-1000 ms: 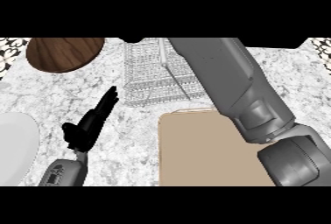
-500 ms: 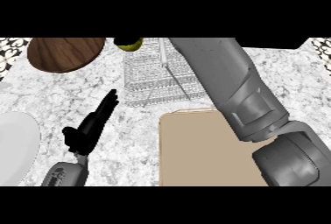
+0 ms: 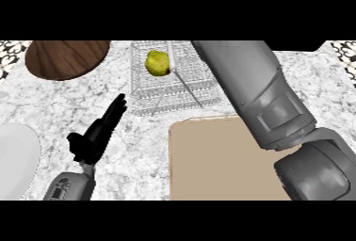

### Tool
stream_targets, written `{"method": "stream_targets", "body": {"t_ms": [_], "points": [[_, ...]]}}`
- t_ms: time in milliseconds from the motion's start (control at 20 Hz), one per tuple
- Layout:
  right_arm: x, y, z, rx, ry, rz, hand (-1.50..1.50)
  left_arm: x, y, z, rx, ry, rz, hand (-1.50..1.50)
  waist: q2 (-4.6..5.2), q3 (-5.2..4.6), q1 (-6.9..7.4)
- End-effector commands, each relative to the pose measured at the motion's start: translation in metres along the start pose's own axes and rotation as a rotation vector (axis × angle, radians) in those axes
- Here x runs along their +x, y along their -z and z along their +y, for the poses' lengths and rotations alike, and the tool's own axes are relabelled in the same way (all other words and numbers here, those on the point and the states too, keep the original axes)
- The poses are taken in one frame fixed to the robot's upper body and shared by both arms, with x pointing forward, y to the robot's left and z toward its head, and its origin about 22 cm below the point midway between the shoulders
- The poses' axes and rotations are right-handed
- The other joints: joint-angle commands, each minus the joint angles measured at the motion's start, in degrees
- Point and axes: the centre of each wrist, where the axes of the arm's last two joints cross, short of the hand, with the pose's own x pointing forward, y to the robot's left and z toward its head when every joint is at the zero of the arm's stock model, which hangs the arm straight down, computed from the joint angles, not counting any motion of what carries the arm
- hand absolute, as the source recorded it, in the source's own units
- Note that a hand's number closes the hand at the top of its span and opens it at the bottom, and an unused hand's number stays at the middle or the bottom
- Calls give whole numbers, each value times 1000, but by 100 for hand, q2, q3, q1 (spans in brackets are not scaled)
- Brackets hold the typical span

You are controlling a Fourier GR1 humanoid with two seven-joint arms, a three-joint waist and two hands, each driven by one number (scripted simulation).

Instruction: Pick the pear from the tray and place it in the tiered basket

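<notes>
1. The yellow-green pear (image 3: 157, 62) lies inside the silver wire tiered basket (image 3: 149, 101), in the upper part of the basket's mesh floor, left of a slanted wire rod that crosses the basket.
2. The wire tiered basket stands on the white-and-grey marble counter (image 3: 132, 155), at the top centre of the head view. Its near edge lies just beyond the far edge of the beige rectangular tray (image 3: 219, 162).
3. The beige rectangular tray sits on the counter in the lower centre of the view. No pear rests on its visible surface.
4. The right grey forearm (image 3: 268, 108) extends from the lower right corner up to the top edge, passing over the right side of the tray and the right side of the basket. The right hand itself lies beyond the visible area, so its finger state cannot be told.
5. The black left hand (image 3: 94, 136) shows at lower left over bare counter, left of the tray. Its fingers are straight and pressed together, pointing up and to the right, with the thumb set out to the left. It holds nothing.
6. A dark brown round wooden board (image 3: 66, 59) lies at the upper left, well apart from the basket.
7. A white round plate (image 3: 15, 160) lies at the left edge, just left of the left hand.
</notes>
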Motion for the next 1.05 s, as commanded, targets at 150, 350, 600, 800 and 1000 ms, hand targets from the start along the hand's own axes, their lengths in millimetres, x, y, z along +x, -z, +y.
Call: {"method": "stream_targets", "body": {"t_ms": [150,350,600,800,1000], "points": [[9,-8,-53,-415,31,-74,-150,3,-4,9,24,5,-4,0,-31,2,-106],[-14,-18,-120,-571,103,-125,-150,-17,-24,16,16,-1,22,0,-23,5,-134],[-53,-46,-207,-621,241,-203,-150,0,-9,12,19,3,5,0,-13,13,-153],[-111,-73,-261,-609,264,-192,-150,-1,-10,4,36,7,-3,0,-23,14,-196],[-129,-109,-306,-596,202,-199,-150,7,-9,10,13,-19,1,0,-26,12,-172]]}}
